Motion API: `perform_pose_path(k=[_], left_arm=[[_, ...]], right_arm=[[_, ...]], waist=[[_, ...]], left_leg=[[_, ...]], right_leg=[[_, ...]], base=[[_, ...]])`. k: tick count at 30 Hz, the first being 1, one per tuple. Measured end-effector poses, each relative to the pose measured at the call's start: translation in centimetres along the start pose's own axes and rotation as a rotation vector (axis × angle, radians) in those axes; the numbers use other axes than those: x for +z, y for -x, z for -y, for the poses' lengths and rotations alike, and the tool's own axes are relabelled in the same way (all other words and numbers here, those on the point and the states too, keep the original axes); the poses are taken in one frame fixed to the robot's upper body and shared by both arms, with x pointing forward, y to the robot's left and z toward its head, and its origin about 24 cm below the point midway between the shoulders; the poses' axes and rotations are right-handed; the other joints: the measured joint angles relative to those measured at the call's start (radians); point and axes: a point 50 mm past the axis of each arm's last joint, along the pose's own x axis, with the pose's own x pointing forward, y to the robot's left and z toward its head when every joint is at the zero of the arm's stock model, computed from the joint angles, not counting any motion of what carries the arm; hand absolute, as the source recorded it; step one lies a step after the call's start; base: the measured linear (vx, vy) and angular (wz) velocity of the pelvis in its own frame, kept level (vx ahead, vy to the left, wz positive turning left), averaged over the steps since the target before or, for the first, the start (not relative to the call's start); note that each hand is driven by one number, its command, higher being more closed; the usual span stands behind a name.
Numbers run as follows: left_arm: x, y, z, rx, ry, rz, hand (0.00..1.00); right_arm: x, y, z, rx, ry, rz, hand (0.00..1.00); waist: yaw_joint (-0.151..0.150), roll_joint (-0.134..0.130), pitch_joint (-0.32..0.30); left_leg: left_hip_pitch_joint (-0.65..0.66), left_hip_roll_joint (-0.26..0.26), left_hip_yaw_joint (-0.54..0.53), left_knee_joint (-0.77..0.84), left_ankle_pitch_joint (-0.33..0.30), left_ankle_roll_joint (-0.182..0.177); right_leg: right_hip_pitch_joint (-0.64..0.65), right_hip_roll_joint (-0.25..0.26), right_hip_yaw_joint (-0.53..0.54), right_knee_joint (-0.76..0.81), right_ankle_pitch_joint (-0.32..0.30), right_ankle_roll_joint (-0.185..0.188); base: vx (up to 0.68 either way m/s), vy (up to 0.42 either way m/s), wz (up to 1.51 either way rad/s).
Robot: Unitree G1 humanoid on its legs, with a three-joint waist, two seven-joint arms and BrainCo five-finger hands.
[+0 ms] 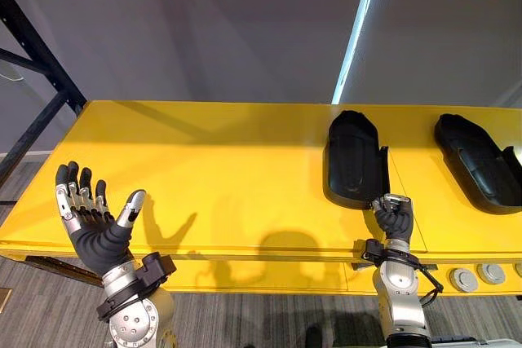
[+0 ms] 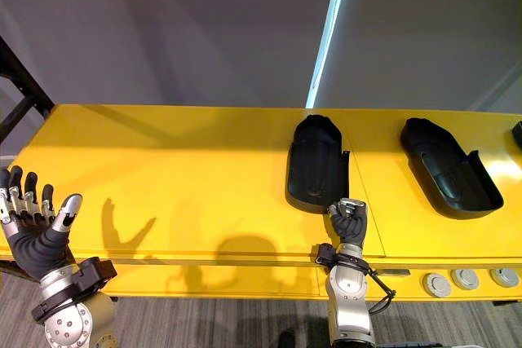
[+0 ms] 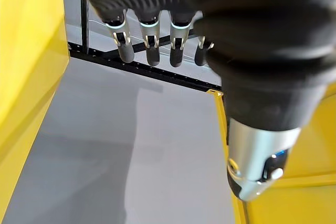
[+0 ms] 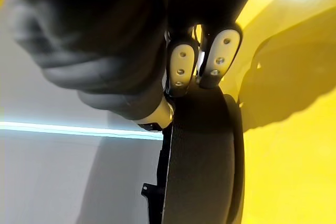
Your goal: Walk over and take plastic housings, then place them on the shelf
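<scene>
1. black housing [image 1: 356,156] lies on yellow worktop [image 1: 204,169], right of middle; second housing [image 1: 477,160] lies to its right.
2. right hand [image 1: 394,216] curls fingers onto black housing's near end.
3. left hand [image 1: 90,218] is raised at near left, fingers spread, holding nothing.

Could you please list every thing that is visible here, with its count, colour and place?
Table: one, yellow, across the view.
Plastic housings: two in full view, black, on the table's right half: left housing, right housing.
Round discs: three, grey, on the lower shelf beneath the table's front edge, right side.
Rack frame: one, black, beyond the table's left end.
Light strip: one, pale blue, on the grey wall.
Left hand: open, raised at the table's left front.
Right hand: pinching the left housing's near end.
</scene>
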Motion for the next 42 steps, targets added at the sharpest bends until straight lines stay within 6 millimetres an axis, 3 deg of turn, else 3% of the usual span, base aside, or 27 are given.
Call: perform_pose_path(k=[4, 5, 7, 8, 11, 13, 14, 17, 19, 21, 22, 24, 25, 26, 27, 28, 29, 30, 33, 35, 36, 38, 39, 42], left_arm=[[0.1, -0.2, 1.0, -0.027, 0.038, 0.011, 0.00], [0.1, -0.3, 1.6, -0.046, 0.061, 0.016, 0.00], [0.2, -0.2, 2.1, -0.069, 0.078, 0.018, 0.00], [0.2, -0.3, 2.5, -0.089, 0.087, 0.021, 0.00], [0.3, -0.4, 2.8, -0.122, 0.087, 0.032, 0.00], [0.3, -0.5, 2.8, -0.125, 0.089, 0.034, 0.00], [0.4, -0.5, 2.9, -0.126, 0.092, 0.040, 0.00], [0.5, -0.6, 2.9, -0.132, 0.097, 0.053, 0.00], [0.7, -0.9, 3.5, -0.145, 0.118, 0.074, 0.00], [1.2, -1.4, 4.6, -0.178, 0.164, 0.111, 0.00], [1.5, -1.5, 5.4, -0.208, 0.194, 0.133, 0.00], [1.8, -1.3, 6.5, -0.264, 0.216, 0.148, 0.00], [1.8, -0.9, 7.2, -0.300, 0.223, 0.144, 0.00], [1.8, -0.5, 7.9, -0.341, 0.238, 0.137, 0.00], [1.8, -0.3, 8.5, -0.371, 0.257, 0.134, 0.00], [1.7, -0.3, 8.9, -0.382, 0.266, 0.130, 0.00], [1.5, -0.3, 9.6, -0.405, 0.282, 0.121, 0.00], [1.6, -0.4, 10.1, -0.428, 0.292, 0.133, 0.00], [1.9, -1.0, 11.1, -0.467, 0.314, 0.164, 0.00], [1.8, -1.0, 11.0, -0.473, 0.325, 0.155, 0.00], [1.5, -0.9, 10.7, -0.474, 0.322, 0.136, 0.00], [1.3, -0.8, 10.4, -0.478, 0.309, 0.126, 0.00], [1.0, -0.7, 10.1, -0.484, 0.288, 0.111, 0.00], [-0.3, -0.3, 9.5, -0.475, 0.241, 0.045, 0.00]], right_arm=[[1.5, 0.0, -0.4, 0.032, -0.017, 0.064, 1.00], [2.9, 0.0, -0.7, 0.052, -0.034, 0.120, 0.00], [5.2, 0.2, -1.6, 0.110, -0.076, 0.220, 0.00], [6.8, 0.6, -2.0, 0.150, -0.102, 0.298, 0.00], [8.7, 1.0, -1.9, 0.197, -0.201, 0.389, 0.00], [8.9, 1.0, -1.8, 0.222, -0.250, 0.403, 0.00], [8.9, 1.0, -1.6, 0.234, -0.259, 0.403, 0.00], [8.5, 1.1, -1.1, 0.245, -0.261, 0.380, 0.00], [7.4, 1.7, -0.2, 0.245, -0.234, 0.333, 0.00], [6.0, 2.7, 1.3, 0.227, -0.207, 0.269, 0.00], [5.4, 3.7, 2.4, 0.201, -0.187, 0.231, 0.00], [5.9, 5.0, 3.8, 0.138, -0.186, 0.243, 0.00], [6.2, 5.3, 4.0, 0.122, -0.191, 0.253, 0.00], [6.0, 5.3, 4.0, 0.105, -0.212, 0.242, 0.00], [5.6, 5.1, 3.9, 0.095, -0.249, 0.228, 0.00], [5.3, 4.9, 3.8, 0.087, -0.261, 0.215, 0.00], [4.4, 4.4, 3.5, 0.077, -0.281, 0.184, 0.00], [3.7, 3.8, 3.1, 0.072, -0.292, 0.158, 0.00], [2.9, 2.6, 2.7, 0.042, -0.297, 0.131, 0.00], [2.3, 2.1, 2.5, 0.030, -0.284, 0.108, 0.00], [1.5, 1.8, 2.4, 0.025, -0.277, 0.076, 0.00], [0.9, 1.9, 2.5, 0.021, -0.265, 0.053, 0.00], [0.3, 1.9, 2.6, 0.018, -0.241, 0.023, 0.00], [-0.6, 2.2, 3.0, 0.024, -0.188, -0.026, 0.00]], waist=[[-0.005, -0.002, 0.002], [-0.009, -0.004, 0.003], [-0.011, -0.010, 0.006], [-0.013, -0.014, 0.008], [-0.019, -0.014, 0.010], [-0.012, -0.020, 0.010], [-0.010, -0.006, 0.019], [-0.013, 0.018, 0.033], [-0.024, 0.021, 0.035], [-0.045, 0.025, 0.042], [-0.051, 0.023, 0.044], [-0.048, 0.011, 0.046], [-0.050, 0.007, 0.049], [-0.054, 0.004, 0.049], [-0.044, 0.005, 0.055], [-0.037, 0.006, 0.061], [-0.027, 0.012, 0.064], [-0.014, 0.019, 0.068], [-0.005, 0.023, 0.068], [0.011, 0.022, 0.054], [0.024, 0.021, 0.034], [0.025, 0.020, 0.019], [0.022, 0.014, 0.008], [0.011, 0.028, 0.000]], left_leg=[[0.004, 0.001, 0.010, 0.000, -0.001, -0.001], [0.008, 0.002, 0.023, 0.002, -0.004, -0.004], [0.017, 0.010, 0.065, 0.022, -0.024, -0.012], [0.006, 0.028, 0.106, 0.086, -0.069, -0.015], [-0.056, 0.072, 0.129, 0.286, -0.166, -0.032], [-0.111, 0.065, -0.032, 0.418, -0.192, -0.033], [-0.130, 0.051, -0.161, 0.490, -0.218, -0.057], [-0.138, -0.007, -0.414, 0.591, -0.264, -0.098], [-0.121, -0.024, -0.473, 0.594, -0.296, -0.102], [-0.092, -0.031, -0.481, 0.581, -0.339, -0.085], [-0.074, -0.041, -0.474, 0.570, -0.356, -0.059], [-0.066, -0.067, -0.406, 0.564, -0.370, -0.031], [-0.076, -0.071, -0.328, 0.565, -0.376, 0.006], [-0.099, -0.058, -0.243, 0.562, -0.365, 0.051], [-0.118, -0.035, -0.169, 0.544, -0.345, 0.069], [-0.123, -0.023, -0.130, 0.532, -0.330, 0.071], [-0.132, 0.010, -0.058, 0.499, -0.299, 0.074], [-0.133, 0.045, -0.001, 0.460, -0.266, 0.065], [-0.136, 0.092, 0.078, 0.377, -0.189, 0.059], [-0.137, 0.110, 0.130, 0.332, -0.164, 0.051], [-0.142, 0.122, 0.177, 0.298, -0.148, 0.031], [-0.149, 0.126, 0.205, 0.275, -0.129, 0.009], [-0.161, 0.129, 0.235, 0.255, -0.102, -0.023], [-0.180, 0.150, 0.266, 0.238, -0.053, -0.057]], right_leg=[[-0.001, 0.002, 0.009, 0.000, 0.000, 0.000], [-0.001, 0.005, 0.020, 0.000, 0.000, 0.000], [-0.004, 0.016, 0.068, 0.000, 0.000, 0.000], [-0.007, 0.031, 0.113, 0.001, 0.001, -0.001], [-0.024, 0.065, 0.194, 0.001, 0.008, -0.010], [-0.038, 0.074, 0.263, 0.005, 0.013, -0.015], [-0.043, 0.088, 0.306, 0.010, 0.016, -0.013], [-0.095, 0.126, 0.400, 0.086, 0.005, 0.003], [-0.130, 0.142, 0.428, 0.154, -0.020, 0.017], [-0.160, 0.156, 0.442, 0.246, -0.058, 0.031], [-0.183, 0.163, 0.461, 0.295, -0.066, 0.038], [-0.209, 0.166, 0.548, 0.315, -0.050, 0.064], [-0.216, 0.165, 0.610, 0.272, 0.006, 0.082], [-0.214, 0.163, 0.610, 0.150, 0.152, 0.064], [-0.216, 0.154, 0.502, 0.100, 0.213, 0.034], [-0.225, 0.142, 0.386, 0.142, 0.188, 0.006], [-0.230, 0.121, 0.203, 0.246, 0.068, -0.056], [-0.217, 0.101, 0.098, 0.355, -0.047, -0.055], [-0.121, 0.022, 0.037, 0.531, -0.244, -0.029], [-0.066, -0.033, 0.005, 0.553, -0.271, -0.022], [-0.036, -0.063, -0.005, 0.514, -0.276, -0.015], [-0.017, -0.083, -0.023, 0.443, -0.274, -0.008], [-0.008, -0.079, -0.050, 0.347, -0.276, 0.014], [-0.015, -0.041, -0.051, 0.256, -0.271, 0.034]], base=[[0.00, 0.004, -0.07], [0.00, 0.008, -0.38], [-0.01, 0.012, -0.69], [-0.01, 0.005, -0.80], [0.01, -0.001, -0.93], [0.02, 0.024, -1.12], [0.05, 0.061, -0.95], [0.02, 0.171, -1.10], [0.00, 0.260, -0.52], [-0.04, 0.245, -0.24], [-0.08, 0.200, -0.53], [-0.19, 0.275, -1.24], [-0.34, 0.336, -2.06], [-0.42, 0.288, -2.28], [-0.31, 0.161, -1.92], [-0.37, 0.173, -1.88], [-0.30, 0.163, -1.96], [-0.33, 0.179, -1.78], [-0.20, -0.015, -1.02], [-0.20, -0.147, -1.08], [-0.21, -0.196, -1.16], [-0.14, -0.223, -0.88], [-0.09, -0.212, -0.84], [-0.02, -0.259, -0.73]])
